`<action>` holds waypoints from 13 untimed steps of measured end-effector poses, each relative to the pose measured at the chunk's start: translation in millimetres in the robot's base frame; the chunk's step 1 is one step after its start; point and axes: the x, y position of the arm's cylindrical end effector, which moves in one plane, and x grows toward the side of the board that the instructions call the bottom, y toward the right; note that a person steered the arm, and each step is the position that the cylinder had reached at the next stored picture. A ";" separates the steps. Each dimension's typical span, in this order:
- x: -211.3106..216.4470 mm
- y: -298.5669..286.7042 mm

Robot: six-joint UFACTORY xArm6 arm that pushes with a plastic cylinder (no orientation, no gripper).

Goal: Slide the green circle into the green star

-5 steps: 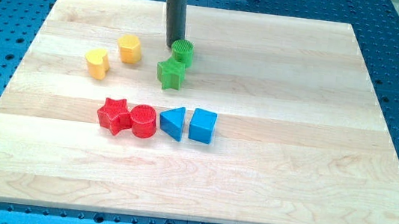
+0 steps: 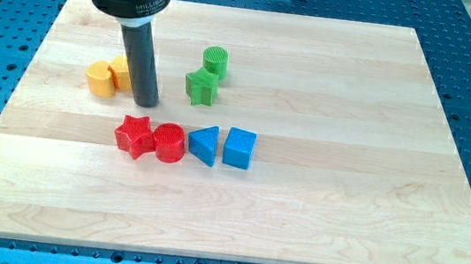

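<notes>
The green circle [image 2: 216, 61] sits on the wooden board just above and to the right of the green star [image 2: 202, 85], touching it or nearly so. My tip [image 2: 145, 102] rests on the board to the left of the green star, a clear gap apart. The rod partly hides a yellow block [image 2: 120, 71], with another yellow block [image 2: 99, 78] touching it on the left.
A row lies below my tip: red star [image 2: 134, 136], red circle [image 2: 169, 142], blue triangle [image 2: 204, 144], blue cube [image 2: 239, 147]. The wooden board [image 2: 348, 163] lies on a blue perforated table.
My tip has moved left and down, from beside the green circle to beside the yellow blocks. The yellow blocks have shifted left and now touch. The green blocks have not moved.
</notes>
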 end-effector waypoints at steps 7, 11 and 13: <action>-20.4 103.7; -100.0 85.1; -52.0 23.7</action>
